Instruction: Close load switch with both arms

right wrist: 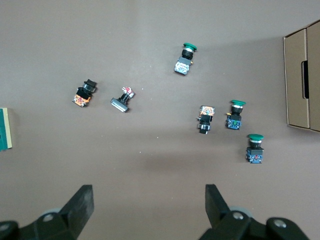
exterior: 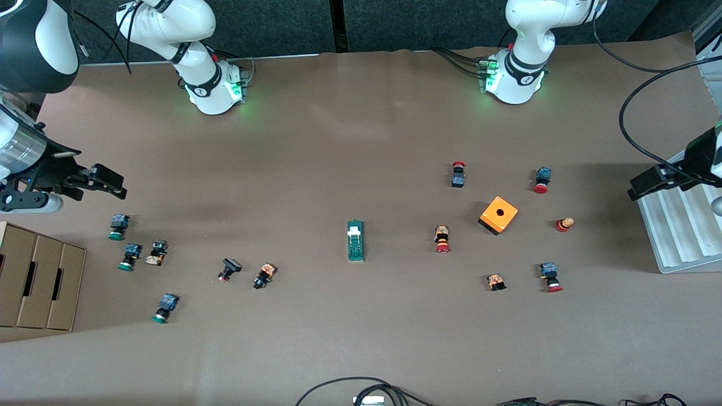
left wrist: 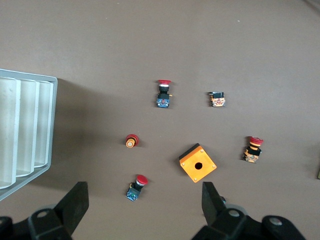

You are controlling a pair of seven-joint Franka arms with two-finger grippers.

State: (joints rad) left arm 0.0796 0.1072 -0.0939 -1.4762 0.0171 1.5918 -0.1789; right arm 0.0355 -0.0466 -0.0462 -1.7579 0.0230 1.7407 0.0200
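The load switch, a narrow dark-green block with a white lever piece at its end toward the robots, lies flat in the middle of the table. Only its edge shows in the right wrist view. My right gripper is open and empty, up in the air over the right arm's end of the table, over bare table beside green-capped push-buttons. My left gripper is open and empty over the left arm's end, by the grey tray's edge, above a red-capped push-button. Neither gripper touches the switch.
An orange cube with a hole and several red-capped push-buttons lie toward the left arm's end. Several green-capped and black push-buttons lie toward the right arm's end. A cardboard box and a grey ribbed tray flank the table.
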